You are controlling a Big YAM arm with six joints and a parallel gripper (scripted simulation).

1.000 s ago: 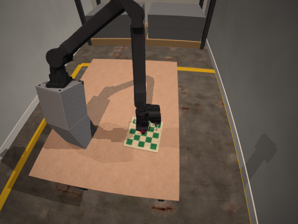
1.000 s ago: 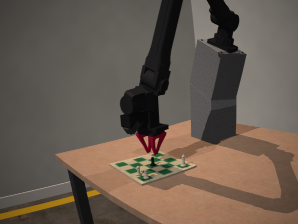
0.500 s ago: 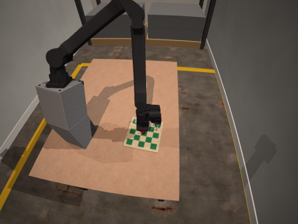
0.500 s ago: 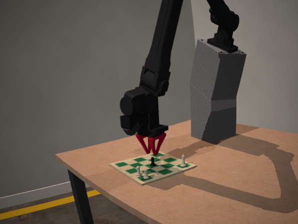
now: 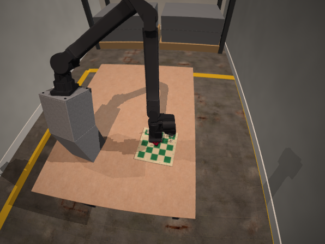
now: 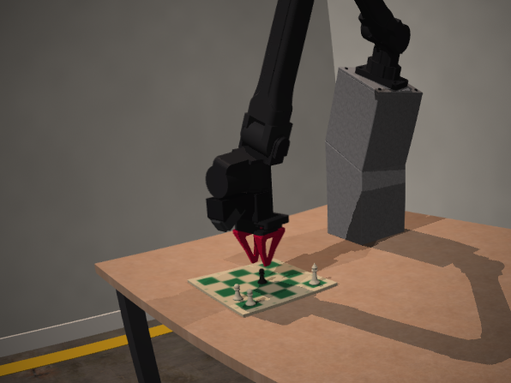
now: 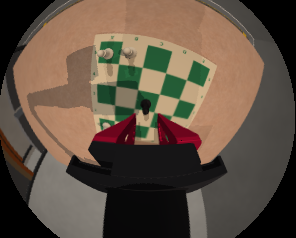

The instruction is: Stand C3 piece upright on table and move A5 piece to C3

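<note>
The green and cream chessboard [image 6: 262, 285] lies on the wooden table and also shows in the wrist view [image 7: 149, 89]. A black pawn [image 6: 262, 276] stands upright near the board's middle. My gripper [image 6: 261, 261], with red fingers, hangs point-down just above the pawn, slightly open and empty. In the wrist view the pawn [image 7: 144, 107] shows in the gap just beyond the fingertips. Two white pawns [image 6: 237, 292] [image 6: 249, 297] stand side by side at one board edge. A taller white piece [image 6: 315, 273] stands at a corner. I cannot read the square labels.
The arm's grey pedestal [image 6: 369, 162] stands on the table behind the board. The table edge [image 6: 141, 290] lies close to the board on the side of the two white pawns. Grey boxes [image 5: 191, 24] sit on a shelf beyond the table.
</note>
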